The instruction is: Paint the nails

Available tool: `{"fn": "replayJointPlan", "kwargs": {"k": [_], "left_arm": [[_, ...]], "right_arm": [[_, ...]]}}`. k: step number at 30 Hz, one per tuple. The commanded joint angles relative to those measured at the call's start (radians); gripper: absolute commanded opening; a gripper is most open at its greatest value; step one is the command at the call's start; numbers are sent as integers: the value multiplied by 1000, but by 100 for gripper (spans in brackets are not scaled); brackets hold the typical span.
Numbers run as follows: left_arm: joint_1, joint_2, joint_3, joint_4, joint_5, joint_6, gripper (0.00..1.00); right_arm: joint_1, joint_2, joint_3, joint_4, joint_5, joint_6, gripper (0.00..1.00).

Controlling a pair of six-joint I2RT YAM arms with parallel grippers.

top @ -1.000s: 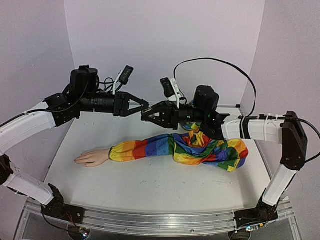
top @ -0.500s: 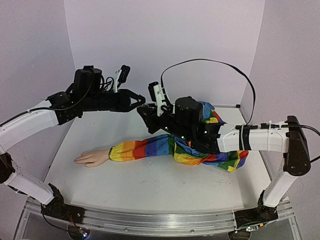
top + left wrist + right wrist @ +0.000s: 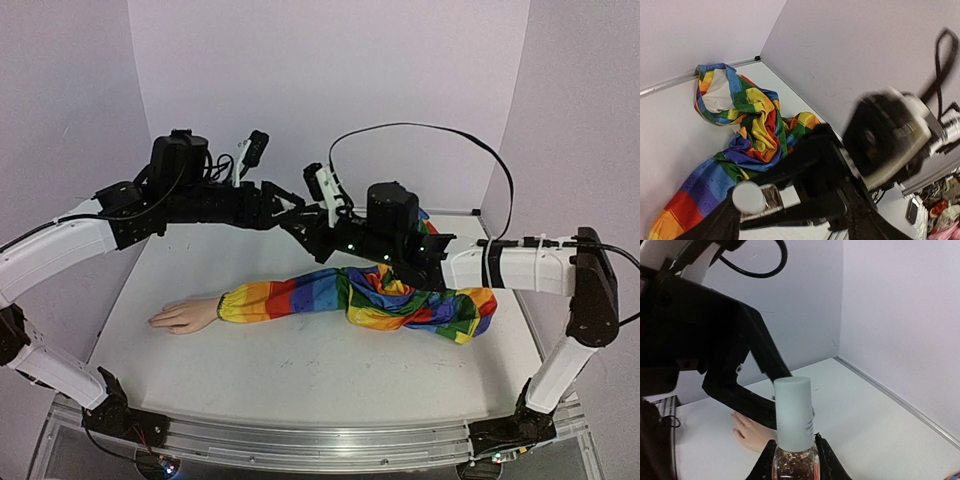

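Note:
A pale mannequin hand (image 3: 185,315) lies palm down at the left end of a rainbow-striped sleeve (image 3: 400,295). Its nails (image 3: 155,320) are too small to make out. Above the sleeve, my right gripper (image 3: 303,228) is shut on a small glass bottle (image 3: 795,462) of glittery polish with a tall white cap (image 3: 794,412). My left gripper (image 3: 288,207) meets it from the left. It is open, with its black fingers (image 3: 751,402) standing apart on either side of the cap. The left wrist view shows the cap (image 3: 749,196) end-on.
The sleeve's bunched far end (image 3: 722,95) lies in the back right corner of the white table (image 3: 300,370). Purple walls (image 3: 330,80) close in the back and sides. A black cable (image 3: 420,135) arches over the right arm.
My left gripper has opened around the bottle's cap. The right arm first swung left with the bottle to meet it, then shifted slightly back right.

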Motion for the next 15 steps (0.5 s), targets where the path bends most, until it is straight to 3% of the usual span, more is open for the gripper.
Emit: {"fn": "replayJointPlan", "kwargs": {"k": [1, 7, 15], "left_arm": [[4, -105, -1, 32, 82, 62, 80], [23, -126, -10, 66, 161, 65, 81], [15, -84, 4, 101, 362, 83, 65]], "right_arm": [[-91, -53, 25, 95, -545, 140, 0], [-94, -25, 56, 192, -775, 250, 0], [-94, 10, 67, 275, -790, 321, 0]]}}
